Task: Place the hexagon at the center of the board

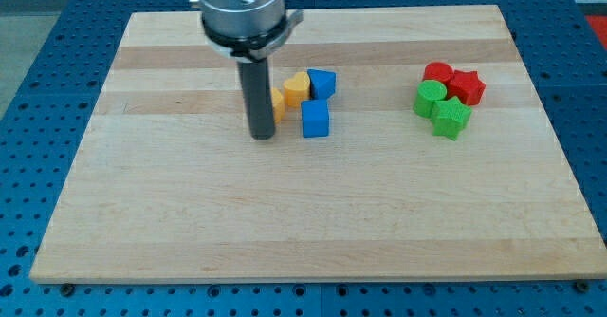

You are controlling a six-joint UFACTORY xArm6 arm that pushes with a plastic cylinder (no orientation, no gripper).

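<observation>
My tip (262, 136) rests on the wooden board (303, 222), left of centre. A yellow block (278, 100) is partly hidden behind the rod, touching it on its right side; its shape cannot be made out. A second yellow block (297, 88), heart-shaped, sits just right of that. A blue block (322, 83) lies against it at the upper right. A blue cube (315, 120) sits right of my tip, a short gap away.
At the view's right stands a tight cluster: a red round block (437, 72), a red star (466, 86), a green round block (430, 98) and a green star (451, 118). The board lies on a blue perforated table (38, 89).
</observation>
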